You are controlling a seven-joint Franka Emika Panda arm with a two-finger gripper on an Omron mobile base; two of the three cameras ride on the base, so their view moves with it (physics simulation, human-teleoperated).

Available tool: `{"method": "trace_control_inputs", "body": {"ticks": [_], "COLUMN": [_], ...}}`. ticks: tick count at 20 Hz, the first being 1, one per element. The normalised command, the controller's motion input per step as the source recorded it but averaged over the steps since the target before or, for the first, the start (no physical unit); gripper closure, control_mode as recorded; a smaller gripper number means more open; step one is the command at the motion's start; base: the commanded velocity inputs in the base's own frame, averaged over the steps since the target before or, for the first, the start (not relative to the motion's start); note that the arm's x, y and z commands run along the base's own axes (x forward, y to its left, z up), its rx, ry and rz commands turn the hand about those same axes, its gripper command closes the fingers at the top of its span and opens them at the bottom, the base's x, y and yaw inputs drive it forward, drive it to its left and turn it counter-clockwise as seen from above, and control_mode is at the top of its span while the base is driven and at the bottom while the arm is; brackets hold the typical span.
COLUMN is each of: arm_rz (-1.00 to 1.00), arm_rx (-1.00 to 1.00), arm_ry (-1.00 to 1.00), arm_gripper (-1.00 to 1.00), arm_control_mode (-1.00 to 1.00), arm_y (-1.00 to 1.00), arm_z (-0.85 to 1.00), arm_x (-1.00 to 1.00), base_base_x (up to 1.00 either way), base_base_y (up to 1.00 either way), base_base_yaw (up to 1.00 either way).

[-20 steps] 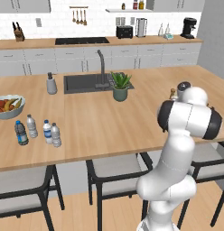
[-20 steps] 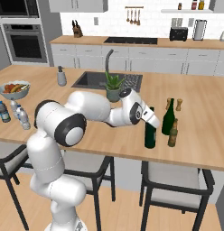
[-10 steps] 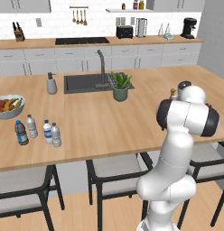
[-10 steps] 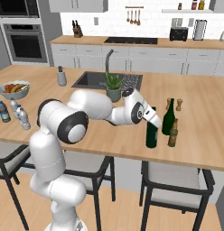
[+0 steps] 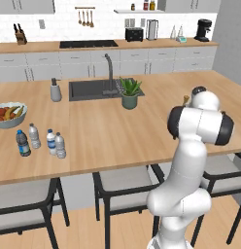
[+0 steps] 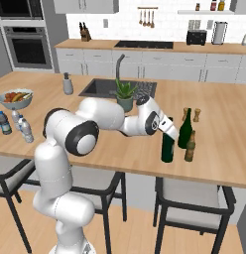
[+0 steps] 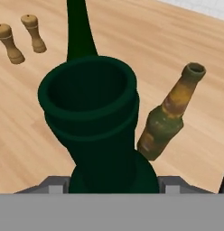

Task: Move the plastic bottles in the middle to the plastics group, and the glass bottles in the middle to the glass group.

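My gripper (image 6: 167, 129) is shut on the neck of the tall dark green wine bottle (image 6: 167, 147), which stands upright at the counter's front right. In the hand view its round mouth (image 7: 89, 97) sits close up, between the grey pads (image 7: 55, 184). Just right of it stand the brighter green wine bottle (image 6: 185, 130) (image 7: 77, 27) and the amber beer bottle (image 6: 190, 147) (image 7: 168, 122). Far left, the white-capped bottle (image 5: 51, 142) and the greyish-clear bottle (image 5: 60, 146) stand beside the dark-capped bottle (image 5: 23, 143) and the pale-capped one (image 5: 34, 136).
Two wooden shakers (image 6: 196, 115) (image 7: 7, 43) stand behind the glass bottles. A potted plant (image 6: 126, 94) and the sink (image 5: 93, 89) sit mid-counter, with a fruit bowl (image 5: 8, 114) and a soap dispenser (image 5: 55, 91) at the left. Chairs (image 6: 194, 198) line the front edge.
My gripper has edged the dark green bottle slightly to the right, closer to the brighter green bottle and the beer bottle. The plastic bottles have not moved.
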Motion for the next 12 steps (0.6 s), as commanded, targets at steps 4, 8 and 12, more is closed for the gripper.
{"method": "trace_control_inputs", "body": {"ticks": [4, 8, 12], "arm_rz": [0.00, 0.00, 0.00], "arm_rx": [0.00, 0.00, 0.00], "arm_ry": [0.00, 0.00, -0.02], "arm_gripper": [1.00, 1.00, 1.00], "arm_control_mode": [-1.00, -1.00, -1.00], "arm_y": [-0.08, -0.13, -0.05], "arm_z": [-0.29, -0.26, -0.22], "arm_x": [0.00, -0.03, -0.29], "base_base_x": [0.00, 0.00, 0.00], "base_base_y": [0.00, 0.00, 0.00], "base_base_yaw": [0.00, 0.00, 0.00]}}
